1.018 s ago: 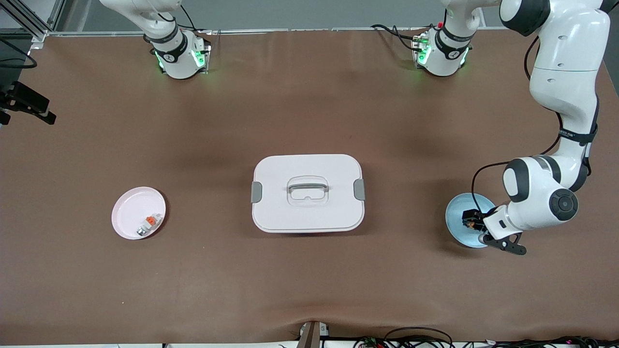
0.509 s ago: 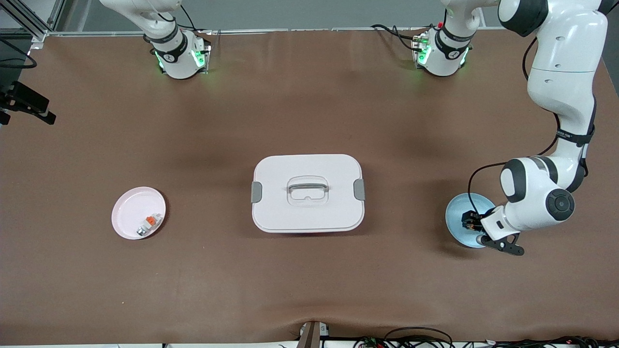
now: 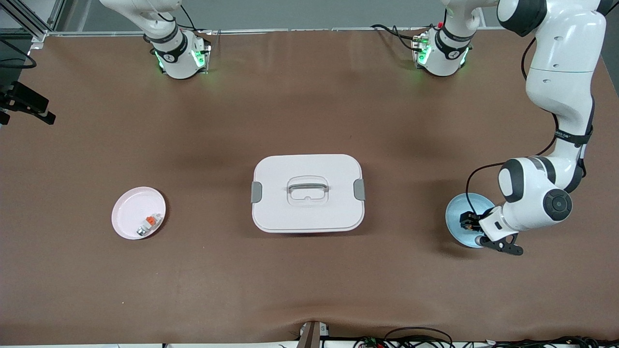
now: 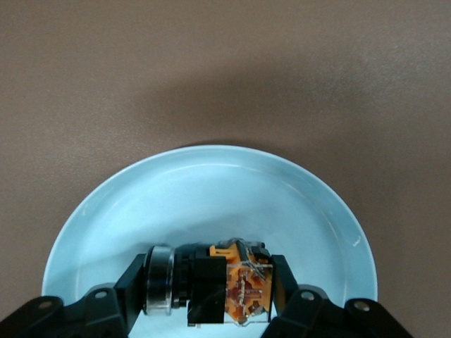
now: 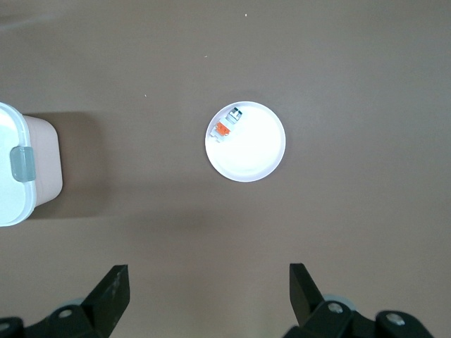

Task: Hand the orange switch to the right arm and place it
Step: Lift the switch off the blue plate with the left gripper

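The orange switch, black-bodied with an orange-copper end and a silver ring, lies sideways between the fingers of my left gripper. That gripper is shut on it, low over the pale blue plate at the left arm's end of the table. In the front view the left gripper and the switch sit over the same plate. My right gripper hangs open and empty, high over bare table near the pink plate. The front view shows the right gripper's black fingers at its far left edge.
A white lidded box with grey clips stands mid-table, also in the right wrist view as the box. The pink plate at the right arm's end holds a pale grey-white piece with an orange top.
My left gripper has closed on the orange switch in the blue plate, and the left arm has shifted slightly. The right arm has not moved.
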`<state>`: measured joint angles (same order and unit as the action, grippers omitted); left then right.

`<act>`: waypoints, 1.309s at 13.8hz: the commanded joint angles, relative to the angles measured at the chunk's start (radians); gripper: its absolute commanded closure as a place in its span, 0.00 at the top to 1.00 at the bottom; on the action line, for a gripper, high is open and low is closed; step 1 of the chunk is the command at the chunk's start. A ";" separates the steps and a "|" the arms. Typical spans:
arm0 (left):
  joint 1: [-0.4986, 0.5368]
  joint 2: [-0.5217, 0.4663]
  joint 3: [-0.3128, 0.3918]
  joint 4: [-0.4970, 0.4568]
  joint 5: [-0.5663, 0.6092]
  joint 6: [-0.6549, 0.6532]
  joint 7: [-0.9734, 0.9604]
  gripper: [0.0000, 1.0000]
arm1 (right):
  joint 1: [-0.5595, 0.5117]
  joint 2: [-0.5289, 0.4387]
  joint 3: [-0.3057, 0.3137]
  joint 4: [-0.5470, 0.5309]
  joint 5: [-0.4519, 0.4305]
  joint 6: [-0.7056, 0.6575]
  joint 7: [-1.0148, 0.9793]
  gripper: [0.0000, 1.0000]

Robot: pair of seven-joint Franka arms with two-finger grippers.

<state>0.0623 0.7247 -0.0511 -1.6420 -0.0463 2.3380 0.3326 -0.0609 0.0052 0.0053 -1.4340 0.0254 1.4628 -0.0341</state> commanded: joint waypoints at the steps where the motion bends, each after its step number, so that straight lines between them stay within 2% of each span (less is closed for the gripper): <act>1: 0.002 -0.063 -0.001 -0.035 -0.009 0.004 -0.032 0.12 | -0.011 -0.007 0.007 -0.002 0.001 0.002 0.003 1.00; 6: -0.001 -0.169 -0.006 -0.029 -0.020 -0.104 -0.132 0.12 | -0.011 -0.007 0.007 -0.002 0.001 0.004 0.005 1.00; 10: 0.002 -0.301 -0.007 -0.021 -0.032 -0.244 -0.225 0.12 | -0.007 -0.002 0.010 0.006 -0.001 0.005 0.006 1.00; 15: 0.051 -0.447 0.000 0.077 -0.203 -0.523 -0.374 0.12 | -0.010 -0.002 0.005 0.004 -0.004 0.007 0.005 1.00; 18: 0.096 -0.514 0.000 0.114 -0.337 -0.638 -0.449 0.12 | -0.016 0.001 0.005 0.007 0.005 0.007 0.011 1.00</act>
<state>0.1309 0.2482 -0.0488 -1.5413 -0.3115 1.7612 -0.0748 -0.0619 0.0057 0.0044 -1.4338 0.0242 1.4692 -0.0339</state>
